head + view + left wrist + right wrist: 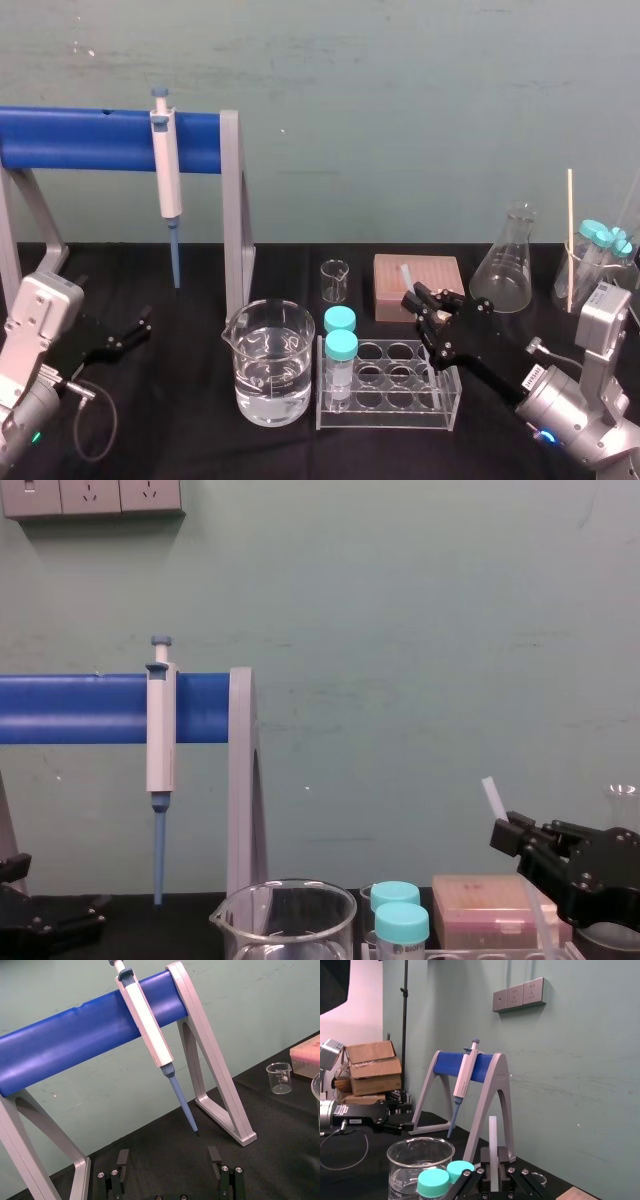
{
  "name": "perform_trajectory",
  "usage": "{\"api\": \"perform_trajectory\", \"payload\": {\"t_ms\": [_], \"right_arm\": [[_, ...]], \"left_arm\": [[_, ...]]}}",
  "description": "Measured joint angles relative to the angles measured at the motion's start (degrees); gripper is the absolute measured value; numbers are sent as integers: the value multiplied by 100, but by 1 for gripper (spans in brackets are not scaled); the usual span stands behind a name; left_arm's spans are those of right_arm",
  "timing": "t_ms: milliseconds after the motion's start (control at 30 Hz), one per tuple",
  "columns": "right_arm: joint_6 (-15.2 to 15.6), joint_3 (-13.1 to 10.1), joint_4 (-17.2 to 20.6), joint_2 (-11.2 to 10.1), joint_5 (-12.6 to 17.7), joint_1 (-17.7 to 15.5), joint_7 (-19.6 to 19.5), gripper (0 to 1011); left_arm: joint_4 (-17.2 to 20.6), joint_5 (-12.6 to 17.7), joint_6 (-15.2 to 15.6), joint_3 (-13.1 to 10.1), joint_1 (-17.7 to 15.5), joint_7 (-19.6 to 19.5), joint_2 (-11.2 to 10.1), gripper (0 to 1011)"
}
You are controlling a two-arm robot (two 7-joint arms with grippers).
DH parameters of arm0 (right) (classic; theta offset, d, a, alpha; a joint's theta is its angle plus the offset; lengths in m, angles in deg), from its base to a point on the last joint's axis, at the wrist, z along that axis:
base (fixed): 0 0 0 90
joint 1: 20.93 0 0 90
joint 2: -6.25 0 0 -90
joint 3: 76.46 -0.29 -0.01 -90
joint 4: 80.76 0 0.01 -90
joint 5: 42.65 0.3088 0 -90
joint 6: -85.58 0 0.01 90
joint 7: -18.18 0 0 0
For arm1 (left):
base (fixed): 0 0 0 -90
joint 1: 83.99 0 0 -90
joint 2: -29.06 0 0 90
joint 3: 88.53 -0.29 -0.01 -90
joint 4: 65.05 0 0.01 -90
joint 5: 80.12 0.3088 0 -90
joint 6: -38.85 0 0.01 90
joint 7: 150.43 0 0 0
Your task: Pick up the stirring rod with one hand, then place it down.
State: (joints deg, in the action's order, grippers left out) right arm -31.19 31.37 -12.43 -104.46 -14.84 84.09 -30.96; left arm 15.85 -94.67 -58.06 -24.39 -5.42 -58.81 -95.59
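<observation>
My right gripper (417,297) is shut on the stirring rod (406,275), a thin translucent white rod with its lower end in a hole at the right end of the tube rack. In the right wrist view the stirring rod (493,1140) stands up from between the closed fingers of my right gripper (493,1162). From the chest the stirring rod (492,798) sticks up at a tilt out of the right gripper (507,833). My left gripper (128,335) rests low at the left, open and holding nothing; its left gripper (170,1167) fingers stand wide apart in front of the blue stand.
A white-and-blue pipette (167,180) hangs on the blue-barred stand (232,210). A water-filled beaker (268,375), a clear tube rack (440,405) with two teal-capped tubes, a small beaker (335,280), a pink box (440,275) and a conical flask (505,265) crowd the middle.
</observation>
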Motion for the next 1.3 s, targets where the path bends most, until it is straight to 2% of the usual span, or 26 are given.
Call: {"api": "perform_trajectory", "payload": {"t_ms": [200, 300, 400, 600, 867, 933, 967, 1300], "right_arm": [[-2, -4, 5, 0, 2, -3, 0, 262], [-2, -5, 7, 0, 3, -5, 0, 399], [-2, -6, 8, 0, 3, -5, 0, 459], [-2, -6, 8, 0, 3, -5, 0, 683], [-2, -6, 8, 0, 3, -5, 0, 908], [-2, -6, 8, 0, 3, -5, 0, 932], [-2, -6, 8, 0, 3, -5, 0, 984], [-2, -17, 24, 0, -5, -14, -40, 1003]], "left_arm": [[0, 0, 0, 0, 0, 0, 0, 1000], [0, 0, 0, 0, 0, 0, 0, 1000], [0, 0, 0, 0, 0, 0, 0, 1000], [0, 0, 0, 0, 0, 0, 0, 1000], [0, 0, 0, 0, 0, 0, 0, 1000], [0, 0, 0, 0, 0, 0, 0, 1000], [0, 0, 0, 0, 0, 0, 0, 1000], [0, 0, 0, 0, 0, 0, 0, 1000]]}}
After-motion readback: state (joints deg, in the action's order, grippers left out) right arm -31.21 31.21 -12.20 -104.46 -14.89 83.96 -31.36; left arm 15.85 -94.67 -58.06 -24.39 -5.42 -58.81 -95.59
